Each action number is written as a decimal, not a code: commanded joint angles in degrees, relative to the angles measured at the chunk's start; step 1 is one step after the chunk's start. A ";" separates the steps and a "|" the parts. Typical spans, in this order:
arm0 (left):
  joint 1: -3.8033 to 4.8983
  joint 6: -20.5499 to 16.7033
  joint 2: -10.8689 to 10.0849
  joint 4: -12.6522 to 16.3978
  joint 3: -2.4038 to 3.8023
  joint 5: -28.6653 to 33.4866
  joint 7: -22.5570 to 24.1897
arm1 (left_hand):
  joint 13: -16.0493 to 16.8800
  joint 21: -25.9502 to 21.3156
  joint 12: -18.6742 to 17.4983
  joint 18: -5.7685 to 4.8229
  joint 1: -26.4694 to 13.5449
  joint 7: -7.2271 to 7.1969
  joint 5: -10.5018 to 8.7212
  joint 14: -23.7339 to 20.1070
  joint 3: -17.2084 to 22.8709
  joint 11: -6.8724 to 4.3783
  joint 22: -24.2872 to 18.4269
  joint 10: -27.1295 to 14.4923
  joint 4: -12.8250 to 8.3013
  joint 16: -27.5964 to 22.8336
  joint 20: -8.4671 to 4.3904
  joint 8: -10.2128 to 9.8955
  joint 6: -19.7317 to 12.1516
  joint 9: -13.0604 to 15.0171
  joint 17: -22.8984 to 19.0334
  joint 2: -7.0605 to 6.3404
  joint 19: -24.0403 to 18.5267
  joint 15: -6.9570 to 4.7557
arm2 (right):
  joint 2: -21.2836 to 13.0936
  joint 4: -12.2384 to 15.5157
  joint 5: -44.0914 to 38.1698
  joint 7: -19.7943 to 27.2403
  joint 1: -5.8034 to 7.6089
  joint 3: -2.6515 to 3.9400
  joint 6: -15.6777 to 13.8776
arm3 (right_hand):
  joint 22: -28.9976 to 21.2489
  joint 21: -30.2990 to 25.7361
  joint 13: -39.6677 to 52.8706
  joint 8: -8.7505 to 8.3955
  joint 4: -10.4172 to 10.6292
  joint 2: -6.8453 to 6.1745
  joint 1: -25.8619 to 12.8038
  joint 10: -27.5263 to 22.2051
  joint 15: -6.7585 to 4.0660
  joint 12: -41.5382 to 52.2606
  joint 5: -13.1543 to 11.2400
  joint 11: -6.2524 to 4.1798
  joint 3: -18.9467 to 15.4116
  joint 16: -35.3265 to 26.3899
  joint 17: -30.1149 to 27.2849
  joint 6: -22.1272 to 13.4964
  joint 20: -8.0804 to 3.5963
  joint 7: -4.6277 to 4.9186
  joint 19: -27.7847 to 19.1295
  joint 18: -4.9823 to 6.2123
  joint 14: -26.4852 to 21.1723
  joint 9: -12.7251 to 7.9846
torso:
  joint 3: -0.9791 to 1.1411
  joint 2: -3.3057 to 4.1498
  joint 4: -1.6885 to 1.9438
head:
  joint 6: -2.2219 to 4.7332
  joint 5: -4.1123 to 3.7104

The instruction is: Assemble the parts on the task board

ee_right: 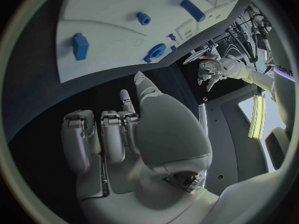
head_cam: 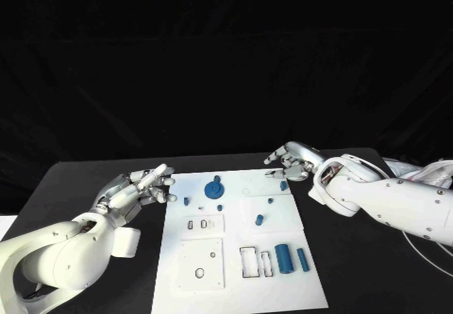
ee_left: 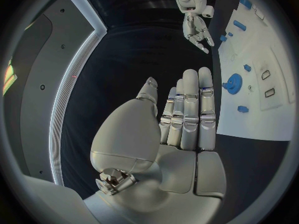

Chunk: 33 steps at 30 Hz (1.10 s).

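On the black table (head_cam: 85, 176), the white task board (head_cam: 236, 288) is laid flat between the two arms. The left hand (head_cam: 141, 186) is held just beside the board's left edge, fingers straight and close together, with nothing in it. The right hand (head_cam: 288, 163) is poised at the board's far right corner, fingers curled inward, empty as far as can be seen. A round blue disc (head_cam: 215, 190) is seated near the board's far end, and two blue cylinders (head_cam: 283, 257) are laid side by side toward its near right, with smaller blue parts (head_cam: 260, 220) scattered between.
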 commanded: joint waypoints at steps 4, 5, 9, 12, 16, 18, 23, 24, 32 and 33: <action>0.05 1.41 0.49 -0.28 0.05 0.04 0.06 | 0.06 0.21 0.14 0.51 0.38 0.09 -0.08 -0.40 0.06 -0.07 0.05 -0.27 -0.28 0.20 -0.14 -0.38 -0.44 0.08 0.06 0.26 -0.45 0.08 | -1.84 -0.61 4.18 3.48 -0.28 -0.02 5.09 | 15.08 0.36 15.09 -0.15 -1.02 -1.02 0.35 6.16 0.16 0.20 -0.34 0.10 -0.48 0.35 15.07 -1.24 0.01 0.31 5.90 -0.39 6.08 -0.23 | 0.21 -0.11 -0.27 | -0.06 -0.54; 0.05 1.43 0.53 -0.35 0.05 0.04 0.05 | 0.06 0.21 0.14 0.51 0.38 0.09 -0.08 -0.40 0.06 -0.07 0.05 -0.27 -0.28 0.20 -0.14 -0.38 -0.44 0.08 0.06 0.26 -0.45 0.08 | -2.02 -0.85 3.93 3.38 -0.32 -0.02 5.32 | 15.08 0.36 15.09 -0.13 -1.03 -1.09 0.23 6.16 0.18 0.20 -0.37 0.12 -0.59 0.35 15.07 -1.30 0.03 0.32 5.90 -0.39 6.08 -0.23 | 0.12 -0.12 -0.19 | -0.09 -0.69; 0.05 1.51 0.66 -0.65 0.04 0.04 0.01 | 0.06 0.21 0.14 0.51 0.38 0.09 -0.08 -0.40 0.06 -0.07 0.05 -0.27 -0.28 0.20 -0.14 -0.38 -0.44 0.08 0.06 0.26 -0.45 0.08 | -2.57 -1.77 3.01 2.89 -0.57 -0.06 6.47 | 15.08 0.36 15.09 -0.05 -0.96 -1.22 -0.28 6.16 0.23 0.20 -0.44 0.16 -0.98 0.32 14.98 -1.43 0.10 0.34 5.90 -0.39 6.06 -0.21 | 0.08 -0.03 -0.09 | -0.03 -0.97; 0.05 1.53 0.75 -0.85 0.04 0.04 -0.03 | 0.06 0.21 0.14 0.51 0.38 0.09 -0.08 -0.40 0.06 -0.07 0.05 -0.27 -0.28 0.20 -0.14 -0.38 -0.44 0.08 0.06 0.26 -0.45 0.08 | -2.74 -2.42 2.48 2.80 -0.90 -0.08 7.07 | 15.08 0.36 15.09 -0.05 -0.95 -1.31 -0.48 6.16 0.24 0.20 -0.46 0.17 -1.15 0.31 14.97 -1.49 0.13 0.35 5.90 -0.39 6.06 -0.21 | -0.01 -0.04 -0.04 | -0.06 -1.17; 0.05 1.59 0.70 -1.06 0.04 0.04 -0.18 | 0.06 0.21 0.14 0.51 0.38 0.09 -0.08 -0.40 0.06 -0.07 0.05 -0.27 -0.28 0.20 -0.14 -0.38 -0.44 0.08 0.06 0.26 -0.45 0.08 | -2.83 -3.02 2.13 2.80 -1.48 -0.10 7.54 | 15.08 0.36 15.09 -0.04 -0.95 -1.33 -0.52 6.16 0.25 0.20 -0.48 0.17 -1.20 0.32 14.99 -1.51 0.13 0.35 5.90 -0.39 6.06 -0.21 | 0.01 0.00 -0.12 | -0.11 -1.12; 0.05 1.61 0.67 -1.16 0.04 0.04 -0.29 | 0.07 0.24 0.14 0.51 0.49 0.09 -0.10 -0.48 0.07 -0.07 0.07 -0.32 -0.37 0.21 -0.13 -0.39 -0.47 0.08 0.09 0.27 -0.52 0.09 | -2.81 -3.25 1.92 2.62 -1.68 -0.10 7.56 | 15.08 0.36 15.09 -0.04 -0.95 -1.33 -0.52 6.16 0.25 0.20 -0.48 0.17 -1.20 0.33 15.01 -1.50 0.13 0.35 5.90 -0.39 6.07 -0.21 | 0.00 -0.03 -0.12 | -0.18 -1.00; 0.05 1.64 0.64 -1.34 0.04 0.04 -0.38 | 0.07 0.24 0.14 0.51 0.49 0.09 -0.10 -0.48 0.07 -0.07 0.07 -0.32 -0.37 0.21 -0.13 -0.39 -0.47 0.08 0.09 0.27 -0.52 0.09 | -2.73 -3.97 1.44 2.11 -1.92 -0.10 7.71 | 15.08 0.36 15.09 -0.01 -0.97 -1.30 -0.51 6.16 0.25 0.20 -0.47 0.17 -1.21 0.32 14.99 -1.47 0.14 0.33 5.90 -0.39 6.06 -0.19 | -0.13 -0.05 0.02 | -0.29 -0.90; 0.05 1.64 0.64 -1.35 0.04 0.04 -0.38 | 0.07 0.24 0.14 0.51 0.49 0.09 -0.10 -0.48 0.07 -0.07 0.07 -0.32 -0.37 0.21 -0.13 -0.39 -0.47 0.08 0.09 0.27 -0.52 0.09 | -2.70 -4.10 1.34 2.03 -1.94 -0.10 7.72 | 15.08 0.36 15.09 0.00 -0.97 -1.29 -0.51 6.16 0.25 0.20 -0.47 0.16 -1.21 0.33 15.01 -1.46 0.14 0.33 5.90 -0.39 6.07 -0.19 | -0.14 -0.05 0.00 | -0.33 -0.90; 0.05 1.53 0.65 -1.40 0.04 0.04 -0.22 | 0.07 0.25 0.13 0.51 0.55 0.10 -0.11 -0.55 0.06 -0.05 0.08 -0.36 -0.42 0.21 -0.12 -0.39 -0.49 0.08 0.11 0.27 -0.58 0.11 | -2.35 -4.63 -0.23 1.59 -2.42 -0.10 7.41 | 15.08 0.36 15.09 0.23 -0.88 -0.48 -0.83 6.16 0.22 0.20 -0.96 0.10 -1.24 0.34 15.04 -0.94 0.16 0.24 5.90 -0.39 6.07 -0.04 | -0.10 -0.06 -0.12 | -0.42 -0.71; 0.05 1.53 0.65 -1.40 0.04 0.04 -0.22 | 0.07 0.25 0.13 0.51 0.55 0.10 -0.11 -0.55 0.06 -0.05 0.08 -0.36 -0.42 0.21 -0.12 -0.39 -0.49 0.08 0.11 0.27 -0.58 0.11 | -2.30 -4.68 -0.30 1.58 -2.49 -0.10 7.42 | 15.08 0.36 15.09 0.27 -0.91 -0.34 -0.81 6.16 0.21 0.20 -1.02 0.08 -1.20 0.35 15.06 -0.82 0.15 0.22 5.90 -0.39 6.08 -0.02 | -0.09 -0.06 -0.12 | -0.43 -0.70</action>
